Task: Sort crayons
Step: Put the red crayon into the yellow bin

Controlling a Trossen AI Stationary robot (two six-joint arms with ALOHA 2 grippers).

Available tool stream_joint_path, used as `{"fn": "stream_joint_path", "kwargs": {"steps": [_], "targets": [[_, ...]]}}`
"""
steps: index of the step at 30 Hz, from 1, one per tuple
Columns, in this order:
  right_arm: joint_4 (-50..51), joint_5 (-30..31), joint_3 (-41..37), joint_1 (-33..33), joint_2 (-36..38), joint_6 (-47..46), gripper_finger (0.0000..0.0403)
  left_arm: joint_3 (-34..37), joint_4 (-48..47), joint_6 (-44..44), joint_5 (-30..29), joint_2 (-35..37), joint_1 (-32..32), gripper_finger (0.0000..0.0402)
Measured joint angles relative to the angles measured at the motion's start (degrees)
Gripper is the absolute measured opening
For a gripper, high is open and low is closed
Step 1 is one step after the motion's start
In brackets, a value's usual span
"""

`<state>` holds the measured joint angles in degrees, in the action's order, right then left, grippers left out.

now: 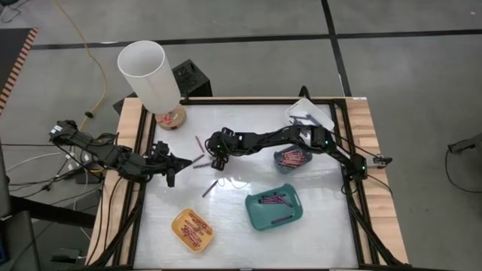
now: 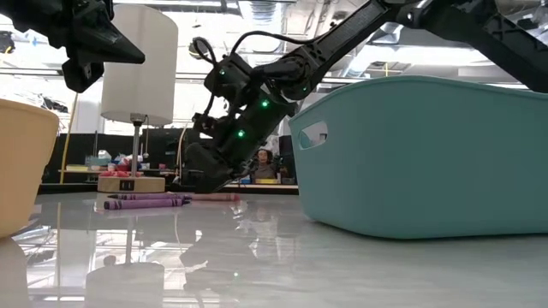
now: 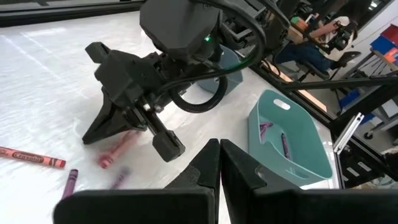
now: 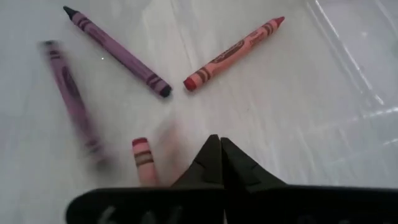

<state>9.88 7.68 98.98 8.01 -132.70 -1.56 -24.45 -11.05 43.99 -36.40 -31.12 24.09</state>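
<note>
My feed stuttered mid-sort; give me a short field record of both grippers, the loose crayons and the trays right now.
left gripper: shut, empty, waiting left of the loose crayons
right gripper: shut, low among them; short pink crayon beside its tips, grip not confirmed
loose nearby: purple wax crayon, red wax crayon, blurred purple crayon
teal plastic tray: holds crayons
yellow plastic tray: holds crayons
</note>
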Motion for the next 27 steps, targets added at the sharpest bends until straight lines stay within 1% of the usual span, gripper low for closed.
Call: {"fn": "stream_joint_path", "kwargs": {"steps": [2, 13, 17, 19, 22, 25, 27], "targets": [[-0.2, 0.1, 0.0, -0.1, 0.0, 0.3, 0.0002, 0.0, 0.0, 0.0, 0.0, 0.0, 0.0, 0.0000], [1.3, 0.0, 1.1, -0.8, 0.4, 1.9, 0.0003, 0.0, 0.0, 0.2, 0.0, 0.0, 0.0, 0.0000], [7.8, -0.3, 1.1, -1.1, 4.3, 5.7, 0.0001, 0.0, -0.2, 0.2, 0.8, 0.0, 0.0, 0.0000], [14.3, -0.3, 1.1, -1.3, 7.2, 8.5, 0.0001, 0.0, -0.4, 0.2, 1.2, 0.0, 0.0, 0.0000], [20.9, -0.6, 1.3, -1.3, 10.5, 11.7, 0.0003, 0.0, -0.6, 0.1, 1.1, 0.0, 0.0, 0.0000], [23.7, -4.1, 1.2, -1.2, 12.2, 15.1, 0.0016, 0.0, -0.5, 0.1, -0.6, 0.0, 0.0, 0.0000], [24.5, -6.5, 1.2, -1.2, 12.6, 16.2, 0.0039, 0.0, -0.5, 0.1, -1.4, 0.0, 0.0, 0.0000]]}}
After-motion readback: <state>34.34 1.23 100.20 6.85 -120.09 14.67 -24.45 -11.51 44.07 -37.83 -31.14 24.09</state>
